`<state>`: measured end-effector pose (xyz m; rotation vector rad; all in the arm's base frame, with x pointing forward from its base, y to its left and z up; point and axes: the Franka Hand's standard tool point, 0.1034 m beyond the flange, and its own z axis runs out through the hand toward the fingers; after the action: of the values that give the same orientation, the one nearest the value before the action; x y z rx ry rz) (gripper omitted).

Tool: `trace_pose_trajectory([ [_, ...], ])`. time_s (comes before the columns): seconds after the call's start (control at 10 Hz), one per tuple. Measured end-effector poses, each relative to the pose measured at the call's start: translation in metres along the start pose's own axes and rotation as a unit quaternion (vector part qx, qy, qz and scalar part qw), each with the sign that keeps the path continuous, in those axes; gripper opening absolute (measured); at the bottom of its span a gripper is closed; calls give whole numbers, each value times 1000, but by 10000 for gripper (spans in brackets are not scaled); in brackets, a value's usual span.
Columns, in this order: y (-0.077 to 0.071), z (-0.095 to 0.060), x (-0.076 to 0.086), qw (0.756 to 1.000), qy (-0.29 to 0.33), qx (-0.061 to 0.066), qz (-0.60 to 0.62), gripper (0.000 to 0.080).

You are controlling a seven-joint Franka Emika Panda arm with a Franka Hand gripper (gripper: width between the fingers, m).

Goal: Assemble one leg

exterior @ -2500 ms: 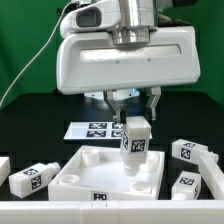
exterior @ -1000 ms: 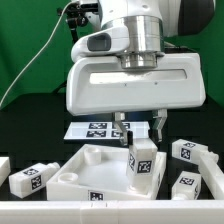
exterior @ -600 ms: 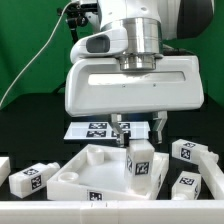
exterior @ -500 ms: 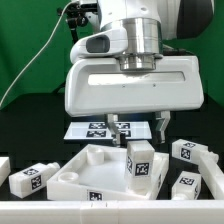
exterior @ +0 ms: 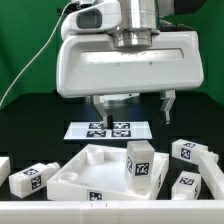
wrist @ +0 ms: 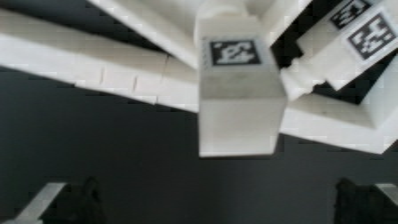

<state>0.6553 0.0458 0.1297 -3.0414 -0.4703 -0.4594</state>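
Spread and empty, the two-finger gripper [exterior: 132, 108] hangs over the small white tagged plastic leg [exterior: 140, 162] standing in a corner of the white square tray [exterior: 68, 176]; a straight lift should avoid toppling it.

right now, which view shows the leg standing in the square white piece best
The exterior view: the leg shows side-on and upright, standing in the square white piece toward that view's right, below the open tool. The wrist view looks down along the leg, blurred and foreshortened, with one tag visible on it.
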Motion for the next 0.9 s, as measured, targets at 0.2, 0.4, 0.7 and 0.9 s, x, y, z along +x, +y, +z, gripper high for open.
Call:
trace_pose_trajectory([
  [0.2, -8, -1, 2, 998, -59, 19, 2, 649],
  [0.4, -12, 5, -3, 988, -148, 31, -8, 649],
  [0.7, -9, 15, 2, 980, -197, 38, -5, 649],
  [0.9, -12, 23, -2, 981, -192, 26, 28, 649],
])
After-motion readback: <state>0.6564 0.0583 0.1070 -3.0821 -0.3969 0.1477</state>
